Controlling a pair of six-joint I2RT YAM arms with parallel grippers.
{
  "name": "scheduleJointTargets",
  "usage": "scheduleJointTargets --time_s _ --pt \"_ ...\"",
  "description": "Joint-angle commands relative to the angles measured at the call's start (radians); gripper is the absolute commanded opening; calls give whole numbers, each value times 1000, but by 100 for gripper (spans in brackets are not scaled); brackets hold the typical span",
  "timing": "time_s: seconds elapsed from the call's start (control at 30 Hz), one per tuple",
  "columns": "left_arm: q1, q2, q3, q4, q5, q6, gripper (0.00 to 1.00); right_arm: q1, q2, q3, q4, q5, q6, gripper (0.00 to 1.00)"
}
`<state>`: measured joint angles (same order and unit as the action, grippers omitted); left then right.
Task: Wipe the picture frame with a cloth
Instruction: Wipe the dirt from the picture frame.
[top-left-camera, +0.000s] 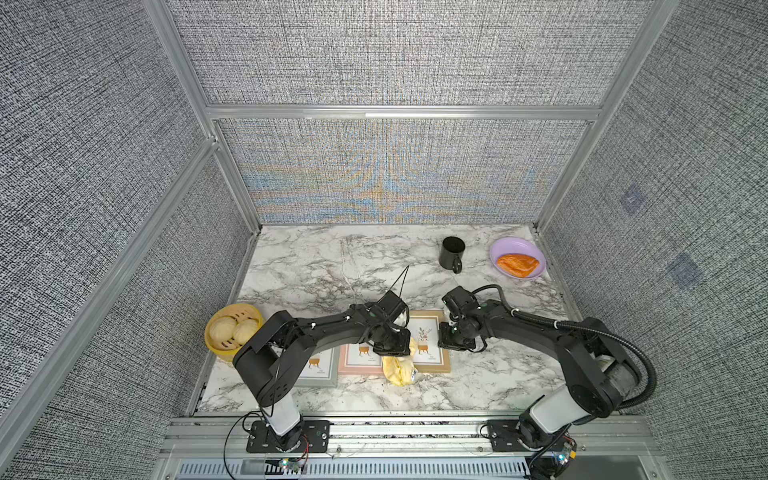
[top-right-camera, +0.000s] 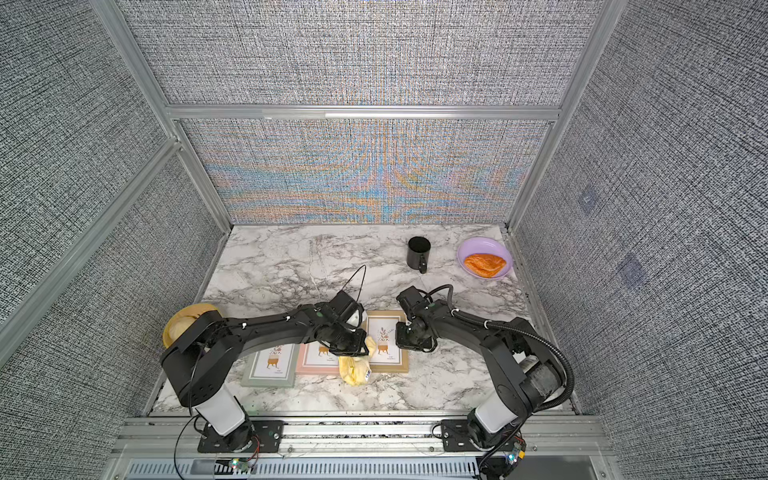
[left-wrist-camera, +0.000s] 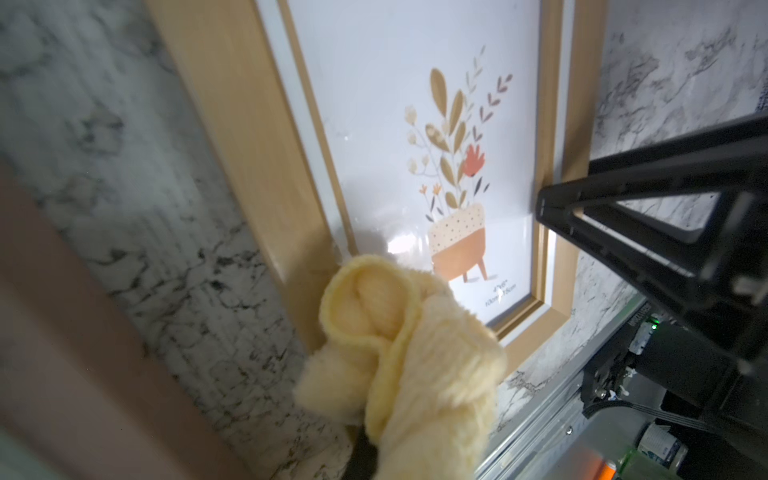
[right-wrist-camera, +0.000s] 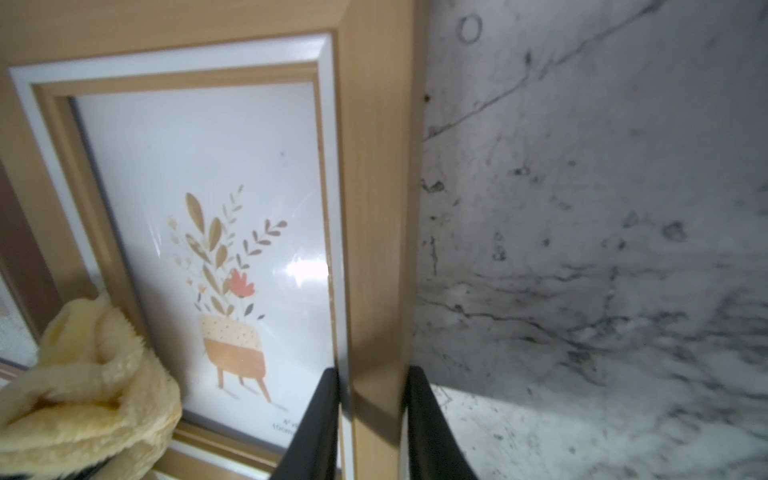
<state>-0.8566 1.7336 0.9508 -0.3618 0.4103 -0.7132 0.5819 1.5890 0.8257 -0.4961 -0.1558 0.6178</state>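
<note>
Right jaws, barely parted, clamp the picture frame (right-wrist-camera: 376, 187) by the rail between them, steadying it; left jaws, closed tight on the bunched cloth (left-wrist-camera: 399, 365), press it against the frame's corner.

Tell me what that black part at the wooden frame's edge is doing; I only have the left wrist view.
Observer: That is the right gripper. The right wrist view shows its jaws closed across the side rail of the wooden frame, holding it.
Operator: Any other frames nearby?
Observer: Two more lie beside it in a row: a pink frame, then a grey-green frame.
Operator: What else is around?
Observer: At the far side stand a black mug and a purple plate with a pastry on it.
</note>
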Motion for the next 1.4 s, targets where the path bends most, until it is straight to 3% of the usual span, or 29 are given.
scheduleJointTargets --time_s 0.0,0.4,0.53,0.7,0.83,1.0,1.13,1.37 --pt "11 49 47 -160 -99 -13 0 2 40 -16 -156 94 9 19" --pt "159 327 488 -259 -129 170 0 3 49 7 -165 101 -1 19" --pt "146 297 424 -235 -93 148 0 3 42 2 -170 103 0 19" --pt "111 140 189 -213 -83 96 0 2 50 1 -161 91 5 19" --pt "44 -1 1 -200 -75 20 0 4 50 -3 -158 85 5 19" --pt "-48 -68 -125 -123 -49 -101 0 3 53 -5 -160 82 3 20" --pt "-55 -50 -92 -104 -77 -113 0 4 53 -3 -162 84 5 20" --pt "7 64 97 -138 -125 -51 0 5 45 5 -170 91 8 20"
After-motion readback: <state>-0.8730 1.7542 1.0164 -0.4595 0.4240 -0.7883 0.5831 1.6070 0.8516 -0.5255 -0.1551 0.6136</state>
